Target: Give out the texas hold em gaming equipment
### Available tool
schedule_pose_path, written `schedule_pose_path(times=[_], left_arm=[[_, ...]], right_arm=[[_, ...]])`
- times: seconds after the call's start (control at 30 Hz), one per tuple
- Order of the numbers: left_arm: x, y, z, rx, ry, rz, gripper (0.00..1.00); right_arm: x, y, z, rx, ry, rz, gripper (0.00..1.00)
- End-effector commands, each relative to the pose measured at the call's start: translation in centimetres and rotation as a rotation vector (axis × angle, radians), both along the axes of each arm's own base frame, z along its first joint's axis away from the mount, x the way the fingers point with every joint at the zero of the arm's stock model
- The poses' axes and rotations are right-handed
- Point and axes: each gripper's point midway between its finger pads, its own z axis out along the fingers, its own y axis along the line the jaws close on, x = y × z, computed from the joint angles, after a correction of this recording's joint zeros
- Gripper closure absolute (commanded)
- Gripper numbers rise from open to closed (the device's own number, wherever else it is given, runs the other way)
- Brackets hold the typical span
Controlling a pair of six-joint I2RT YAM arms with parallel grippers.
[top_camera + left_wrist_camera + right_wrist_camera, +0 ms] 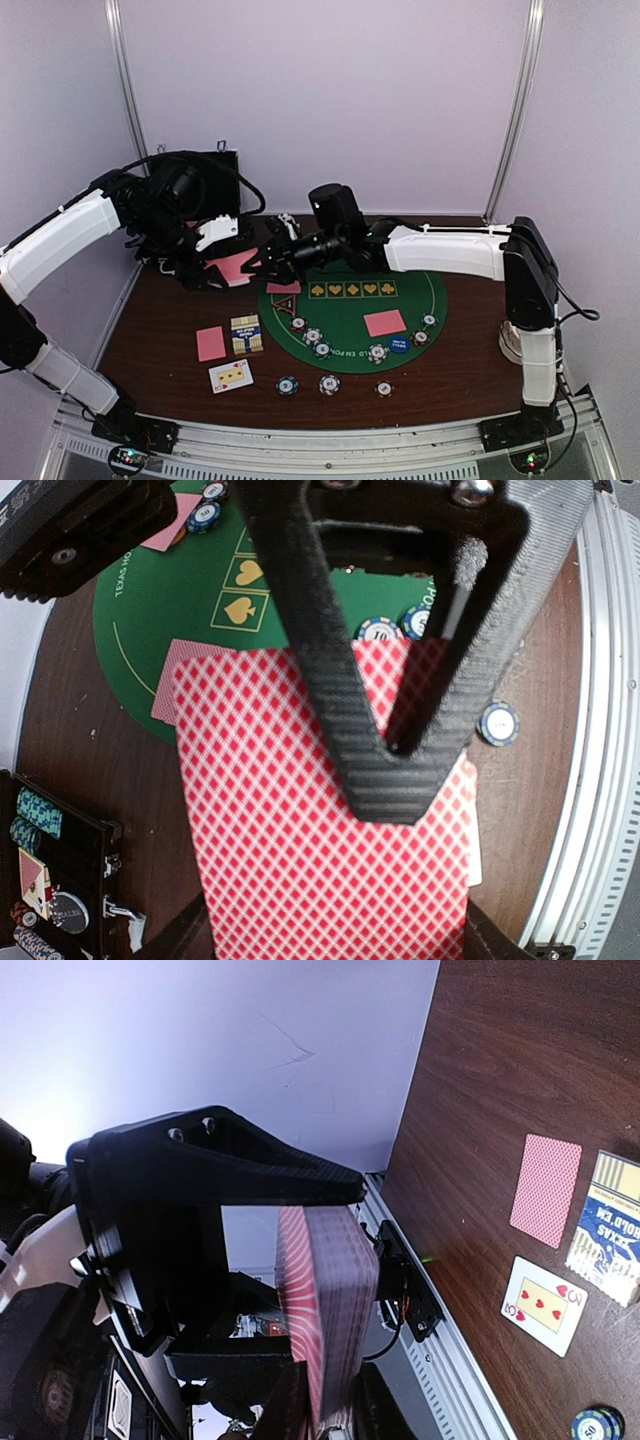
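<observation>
Pale lilac walls (330,90) enclose a dark wooden counter (470,370). On it lies a green felt mat (350,310), a half-round printed with 5 yellow suit squares. A black hinged case (222,170) stands open at the back left corner, partly screened by the left arm. Both arms converge over the mat's left rim, hiding the counter beneath them.

The left pincer (212,272) is clamped on a deck of pink-backed cards (300,830), held above the counter just left of the mat. The right pincer (268,262) meets the deck edge-on, with its jaws either side of the stack. They have closed on the cards.

A blue-and-yellow packet (246,334) lies left of the mat. There are 3 single face-down cards (385,322): 1 on the mat, 1 at its left rim and 1 beside the packet. A face-up hearts card (543,1305) lies nearer the front. Striped chips (329,384) follow the mat's curved edge, with 3 on bare counter. A blue disc button (399,345) sits among them.
</observation>
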Motion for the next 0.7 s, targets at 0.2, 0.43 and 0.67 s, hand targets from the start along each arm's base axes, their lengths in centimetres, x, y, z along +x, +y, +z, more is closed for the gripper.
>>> schedule_pose_path(times=[0.2, 0.43, 0.67], left_arm=[[0.2, -0.1, 1.0, -0.016, -0.035, -0.004, 1.0], [0.2, -0.2, 1.2, -0.024, -0.036, -0.008, 1.0], [0.2, -0.2, 1.0, -0.021, -0.032, -0.007, 1.0]], right_arm=[[-0.5, -1.5, 4.6, 0.092, -0.047, 0.021, 1.0], [-0.5, -1.6, 4.0, 0.066, -0.045, 0.028, 0.71], [-0.3, -1.7, 3.6, 0.047, -0.046, 0.03, 0.68]])
